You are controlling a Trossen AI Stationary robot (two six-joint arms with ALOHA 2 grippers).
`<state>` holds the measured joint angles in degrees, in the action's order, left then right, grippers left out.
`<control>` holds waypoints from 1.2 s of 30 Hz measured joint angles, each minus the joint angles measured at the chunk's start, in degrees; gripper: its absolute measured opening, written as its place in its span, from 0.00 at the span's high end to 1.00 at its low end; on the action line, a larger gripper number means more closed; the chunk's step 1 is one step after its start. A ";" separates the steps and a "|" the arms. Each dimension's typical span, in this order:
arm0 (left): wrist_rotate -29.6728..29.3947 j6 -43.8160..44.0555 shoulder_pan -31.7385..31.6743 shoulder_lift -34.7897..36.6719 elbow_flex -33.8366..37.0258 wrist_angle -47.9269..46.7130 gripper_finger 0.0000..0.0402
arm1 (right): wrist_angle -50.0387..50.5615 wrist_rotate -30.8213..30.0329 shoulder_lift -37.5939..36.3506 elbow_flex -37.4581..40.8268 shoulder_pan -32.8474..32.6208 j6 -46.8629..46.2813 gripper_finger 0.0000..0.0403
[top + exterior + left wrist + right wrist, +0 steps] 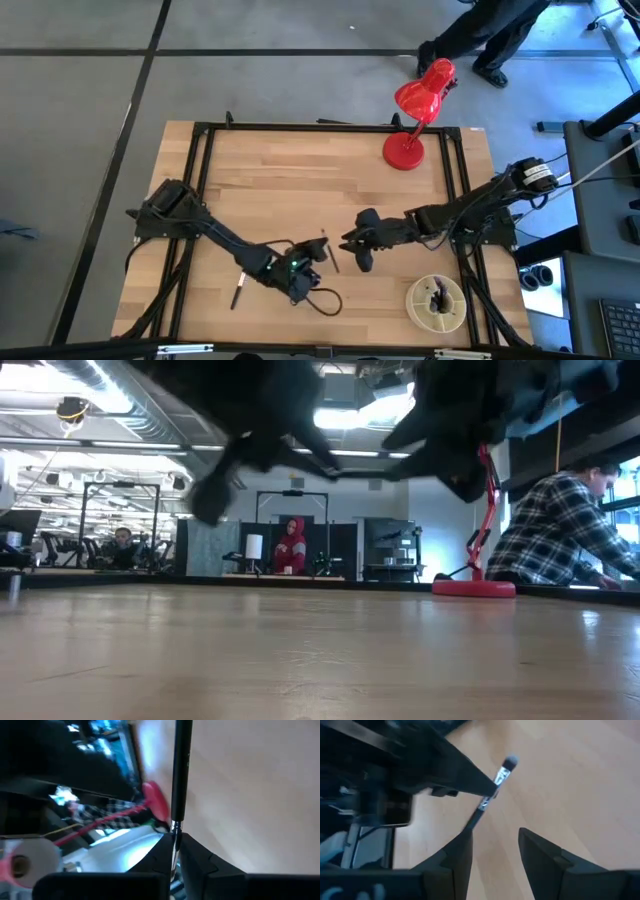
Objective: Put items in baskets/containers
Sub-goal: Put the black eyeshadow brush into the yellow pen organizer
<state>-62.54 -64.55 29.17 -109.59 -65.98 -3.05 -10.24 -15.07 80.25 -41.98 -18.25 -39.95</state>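
Note:
My left gripper [318, 256] [176, 845] hangs above the table's near middle, shut on a thin makeup brush [329, 251] with a black handle [181, 770], a silver ferrule and a grey bristle tip [509, 762]. My right gripper [346, 246] [492, 850] faces it from the right, open. The handle's free end [471, 825] is close to one of its fingers [461, 851]. A white marker with black ends lies flat on the table near the left arm. The round cream dish [412, 300] sits at the near right with dark brushes [437, 294] in it. My left gripper pinches the brush between its two fingers at the silver ferrule [174, 836], just below the bristle tip. The fingertips [487, 784] lie across the brush. The brush is lifted clear of the table, with bristles sticking out one side and the handle out the other. My right gripper: I cannot tell whether its finger touches the handle's end.
A red desk lamp [415, 110] [473, 588] stands at the table's far right. A black frame [200, 180] runs along the table's edges. A person in a plaid shirt [560, 520] sits beyond the right side. Bare wood lies between the arms and the lamp.

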 joint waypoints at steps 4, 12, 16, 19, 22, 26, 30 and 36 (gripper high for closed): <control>1.81 -9.46 -2.03 -0.31 -0.02 9.50 0.95 | -1.76 3.96 2.98 0.02 2.48 1.03 0.61; 4.12 -24.30 -4.57 -0.23 -0.02 15.60 0.95 | -10.62 13.47 5.46 0.04 5.84 1.36 0.61; 4.07 -26.14 -5.05 -0.23 -0.02 17.13 0.96 | -11.49 14.01 5.53 0.11 6.00 0.31 0.61; 2.00 -25.49 -5.03 -0.27 -0.02 17.05 0.96 | -10.02 13.46 5.48 0.07 6.00 -1.11 0.61; -0.25 -22.64 -5.05 -0.27 -0.02 17.06 0.96 | -6.42 10.67 5.32 0.07 5.59 -2.80 0.61; -3.44 -18.04 -5.03 -0.27 -0.02 17.02 0.96 | -4.36 7.01 5.04 0.04 5.23 -3.34 0.61; -5.01 -15.68 -5.27 -0.27 -0.02 16.81 0.98 | -3.82 6.67 4.42 0.04 5.30 -3.18 0.61; -6.04 -3.29 -6.15 -0.27 -0.02 16.15 0.99 | 5.89 2.21 2.84 -0.02 5.28 -2.13 0.61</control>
<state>-68.58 -67.84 23.02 -109.86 -66.00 13.10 -4.35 -12.86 83.09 -42.00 -12.97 -42.08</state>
